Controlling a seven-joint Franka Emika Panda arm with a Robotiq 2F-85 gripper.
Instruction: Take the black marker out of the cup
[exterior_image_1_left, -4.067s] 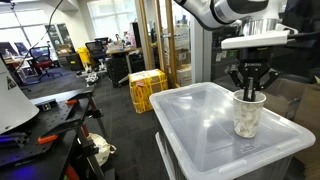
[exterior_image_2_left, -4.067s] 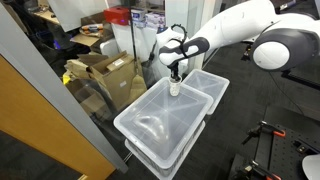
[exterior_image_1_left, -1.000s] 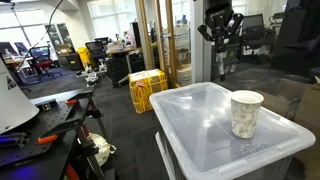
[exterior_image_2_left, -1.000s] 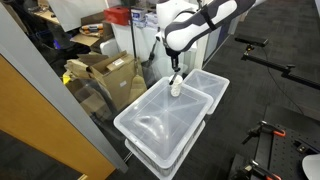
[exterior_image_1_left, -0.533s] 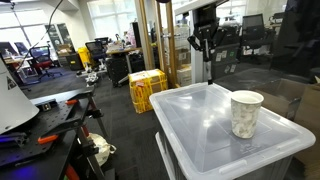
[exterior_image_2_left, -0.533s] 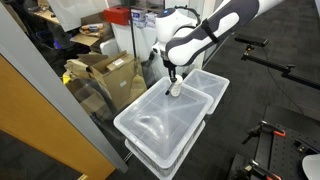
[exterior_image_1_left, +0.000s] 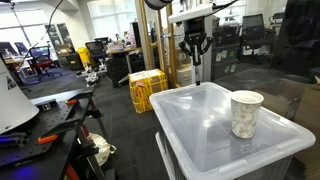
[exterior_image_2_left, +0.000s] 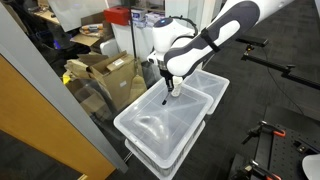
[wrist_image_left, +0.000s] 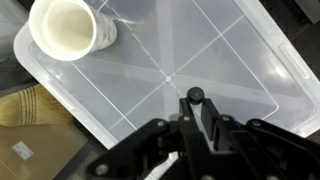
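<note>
My gripper (exterior_image_1_left: 195, 50) is shut on the black marker (exterior_image_1_left: 197, 72), which hangs straight down from the jaws above the far edge of the bin lid. In the wrist view the marker (wrist_image_left: 196, 97) sticks out between my fingers (wrist_image_left: 195, 118). The cup (exterior_image_1_left: 246, 113), white with a mottled grey pattern, stands upright on the lid, off to the side of the gripper, and looks empty in the wrist view (wrist_image_left: 70, 27). In an exterior view the gripper (exterior_image_2_left: 167, 88) holds the marker (exterior_image_2_left: 165, 99) above the lid; the cup is visible beside the gripper there.
The translucent plastic bin lid (exterior_image_1_left: 200, 130) covers a stacked bin, also seen in an exterior view (exterior_image_2_left: 160, 125) and in the wrist view (wrist_image_left: 230, 50). Yellow crates (exterior_image_1_left: 147, 88) and cardboard boxes (exterior_image_2_left: 105, 75) stand on the floor nearby. A workbench (exterior_image_1_left: 40, 120) is at one side.
The gripper, holding the marker, lifted out of the cup and has moved sideways away from it. The cup has stayed in place.
</note>
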